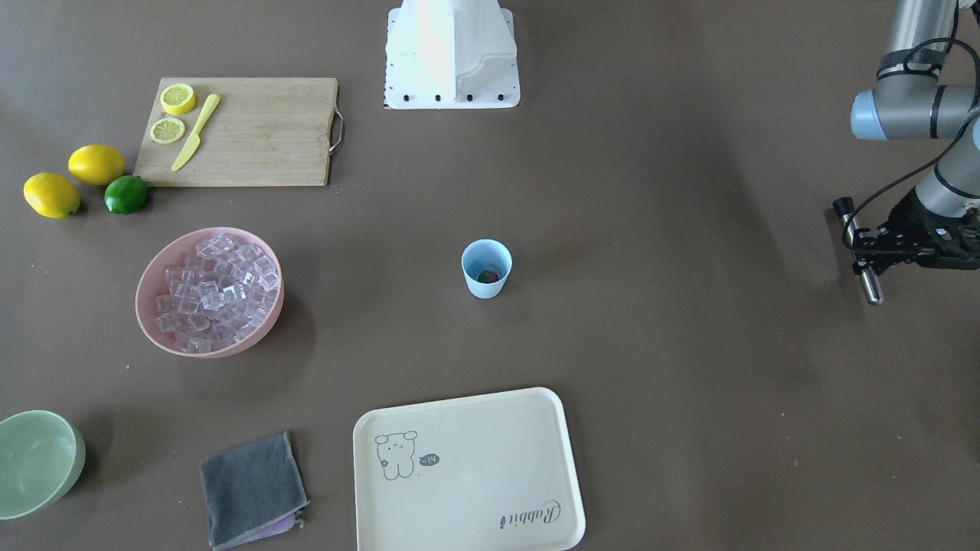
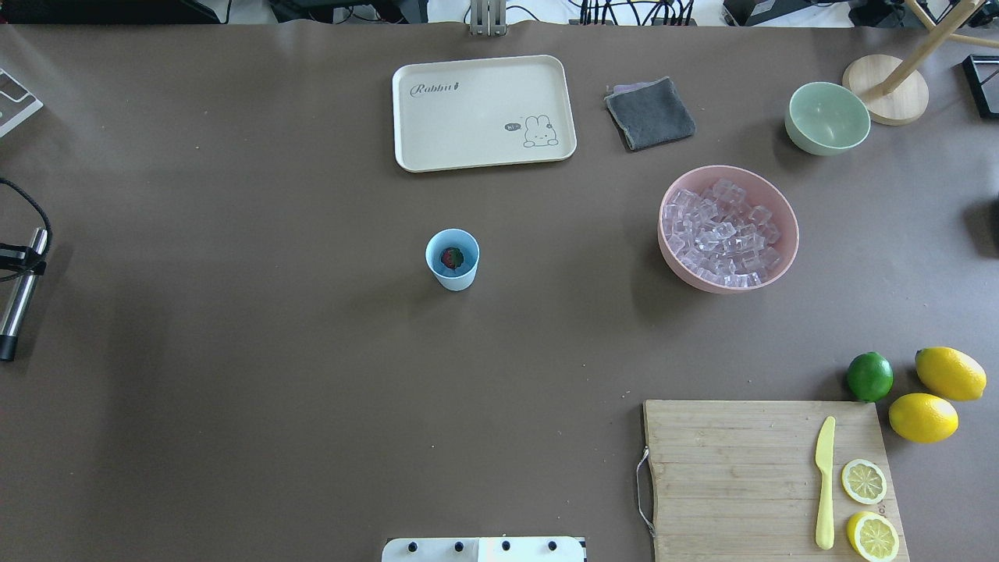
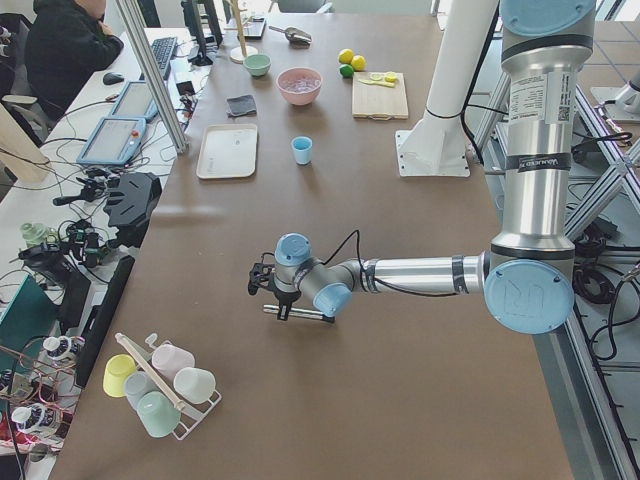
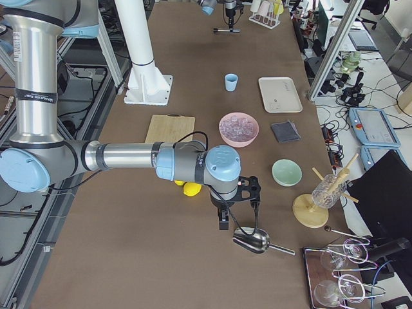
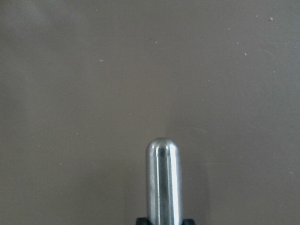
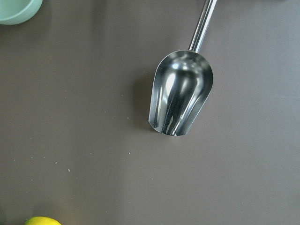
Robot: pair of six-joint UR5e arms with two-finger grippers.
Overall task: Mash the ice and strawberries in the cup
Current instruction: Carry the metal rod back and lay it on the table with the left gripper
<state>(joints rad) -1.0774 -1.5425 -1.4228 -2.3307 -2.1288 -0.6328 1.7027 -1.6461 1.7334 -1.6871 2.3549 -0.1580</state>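
The light blue cup (image 1: 486, 269) stands upright mid-table, also in the overhead view (image 2: 452, 261). A small red strawberry (image 2: 452, 257) lies inside it. The clear ice cubes (image 1: 214, 291) fill a pink bowl (image 2: 784, 204). My left gripper (image 1: 867, 250) is far out at the table's end, well away from the cup. It is opening around a steel muddler rod (image 5: 162, 180) held just above the table, also in the overhead view (image 2: 19, 300). My right gripper (image 4: 224, 219) hovers next to a steel scoop (image 6: 180, 98) lying on the table. It is open.
A cream tray (image 2: 484, 112), a grey cloth (image 2: 650, 113) and a pale green bowl (image 2: 827, 117) lie on the far side. A wooden board (image 2: 726, 476) holds a yellow knife and lemon slices. Two lemons and a lime (image 2: 869, 375) sit beside it. A cup rack (image 3: 160, 385) stands near the left arm.
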